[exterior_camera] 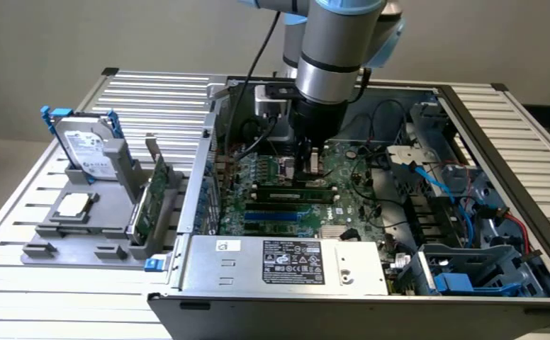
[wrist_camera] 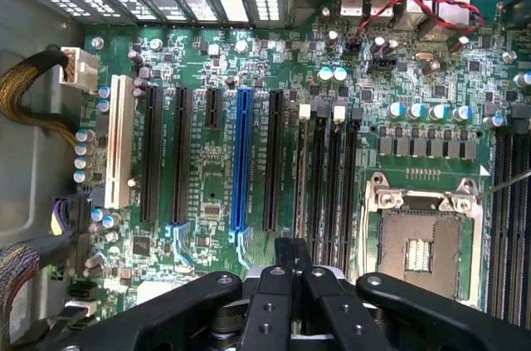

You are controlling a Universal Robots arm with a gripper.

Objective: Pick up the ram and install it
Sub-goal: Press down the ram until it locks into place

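Claw (exterior_camera: 310, 170): I see it clenched, empty.
Ram (exterior_camera: 294, 188): seated in motherboard (exterior_camera: 356, 202), I judge.
Remaining: little, seemingly.

Long, narrow, thin green circuit-board ram stick (exterior_camera: 297, 190) with dark chips: upright on long edge among black motherboard slots (wrist_camera: 332, 177), directly beneath end effector (exterior_camera: 310, 172). Contact unclear. Wrist view: edge-on, level.
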